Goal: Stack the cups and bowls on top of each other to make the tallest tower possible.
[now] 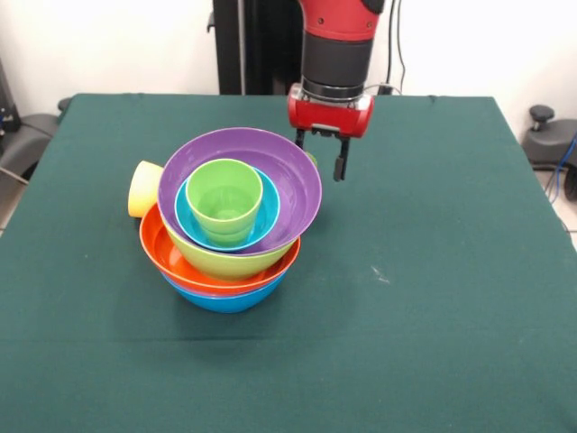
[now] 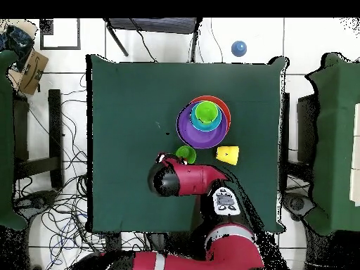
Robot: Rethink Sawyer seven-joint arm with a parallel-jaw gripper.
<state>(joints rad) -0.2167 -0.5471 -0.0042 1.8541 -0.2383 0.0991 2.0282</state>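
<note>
On the dark green cloth surface (image 1: 433, 298) sits the tower (image 1: 233, 236): glossy round bowls nested blue, orange, lime, purple, cyan, with a smooth tapered green cup (image 1: 224, 200) on top. A pale yellow cup (image 1: 144, 188) lies tipped beside it. Just behind, the gripper (image 1: 319, 154) hangs with fingers (image 1: 340, 166) spread, seemingly empty.

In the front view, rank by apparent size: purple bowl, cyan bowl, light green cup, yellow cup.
1. purple bowl
2. cyan bowl
3. light green cup
Yellow cup: mostly hidden behind the stack, so unranked.
</note>
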